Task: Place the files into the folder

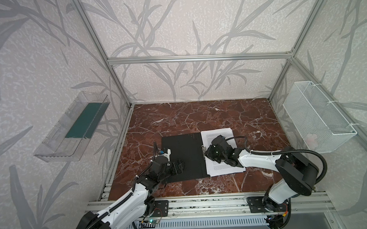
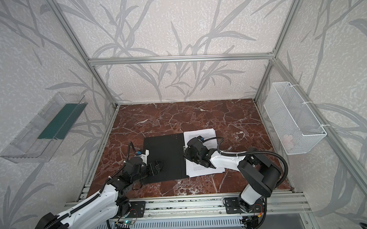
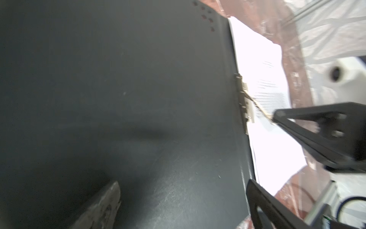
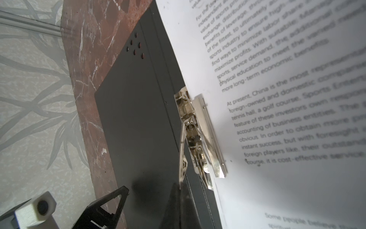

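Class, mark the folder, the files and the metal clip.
folder (image 1: 186,149): a top view, black inside cover.
files (image 1: 225,132): a top view, top sheet's far end.
metal clip (image 4: 198,126): right wrist view, its sprung middle.

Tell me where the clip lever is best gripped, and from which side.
Grip the lever at its free tip, coming from over the files, as the right gripper does, shut on it. It is a thin strip raised off the clip, hinged at the spine, so only the tip stands clear.

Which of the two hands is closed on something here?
The right hand, pinched shut on the metal clip lever at the spine of the folder. The left hand is spread wide over its bare black cover, holding nothing.
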Action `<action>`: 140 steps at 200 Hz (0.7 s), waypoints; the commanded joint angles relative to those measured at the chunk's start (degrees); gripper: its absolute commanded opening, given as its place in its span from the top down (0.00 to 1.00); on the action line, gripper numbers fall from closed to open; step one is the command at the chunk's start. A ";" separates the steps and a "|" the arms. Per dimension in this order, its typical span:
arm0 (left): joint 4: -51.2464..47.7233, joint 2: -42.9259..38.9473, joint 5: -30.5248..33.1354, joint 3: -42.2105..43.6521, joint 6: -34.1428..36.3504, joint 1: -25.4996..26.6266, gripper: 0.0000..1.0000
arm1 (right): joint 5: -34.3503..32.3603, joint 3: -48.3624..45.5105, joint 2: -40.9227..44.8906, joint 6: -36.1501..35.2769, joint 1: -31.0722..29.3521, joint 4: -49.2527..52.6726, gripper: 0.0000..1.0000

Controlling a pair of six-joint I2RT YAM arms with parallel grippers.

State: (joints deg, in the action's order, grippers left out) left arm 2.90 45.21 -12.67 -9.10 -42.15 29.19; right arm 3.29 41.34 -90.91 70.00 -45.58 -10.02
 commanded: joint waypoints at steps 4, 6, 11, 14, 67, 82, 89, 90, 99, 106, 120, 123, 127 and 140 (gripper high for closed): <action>0.36 -5.82 -2.41 1.14 -0.93 -0.05 0.01 | 1.58 -3.16 0.38 -6.23 2.25 -0.37 1.00; 0.29 -6.32 -2.35 1.22 -1.03 -0.06 0.01 | 1.66 -3.12 0.45 -6.48 2.36 -0.33 1.00; 0.27 -7.49 -2.10 1.57 -1.38 -0.01 0.01 | 2.06 -3.14 0.53 -7.10 2.87 -0.20 1.00; 0.27 -8.18 -1.95 1.71 -1.48 -0.04 0.01 | 2.26 -3.18 0.56 -7.35 3.20 -0.03 1.00; 1.58 -5.46 -0.19 2.20 -2.04 -0.03 0.01 | 3.04 -4.47 -0.10 -10.08 4.80 -0.18 1.00; 4.93 0.06 -1.63 1.52 -2.15 -0.03 0.01 | 3.31 -5.32 -0.92 -10.80 4.80 -1.71 1.00; 6.25 2.87 -2.25 0.94 -2.14 0.05 0.01 | 3.26 -5.66 -1.10 -11.20 4.80 -1.87 1.00; 6.42 3.22 -2.40 0.89 -2.08 0.05 0.01 | 3.28 -5.75 -1.15 -11.29 4.80 -1.94 1.00; 7.96 6.76 -3.29 0.05 -2.06 0.05 0.01 | 3.25 -6.17 -1.28 -11.79 4.79 -2.26 1.00; 8.68 9.61 -3.67 -0.48 -1.98 0.07 0.01 | 2.98 -6.60 -1.21 -12.27 4.80 -2.34 1.00; 7.96 14.37 -2.87 -1.84 -2.14 -0.03 0.01 | 2.45 -7.69 -1.02 -13.35 4.80 -2.60 1.00; 7.72 15.18 -2.51 -2.08 -2.27 -0.01 0.01 | 2.19 -8.00 -0.95 -13.68 4.80 -2.77 1.00; 7.46 16.19 -1.96 -2.33 -2.32 -0.06 0.01 | 1.89 -8.31 -0.88 -14.16 4.80 -2.81 1.00; 5.76 19.00 0.52 -2.95 -2.86 -0.06 0.01 | 0.59 -9.22 -0.93 -15.54 4.80 -2.80 1.00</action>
State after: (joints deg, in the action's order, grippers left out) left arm 12.62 59.16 -14.92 -11.66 -43.64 29.19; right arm 7.11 35.48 -90.35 58.41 -40.97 -18.02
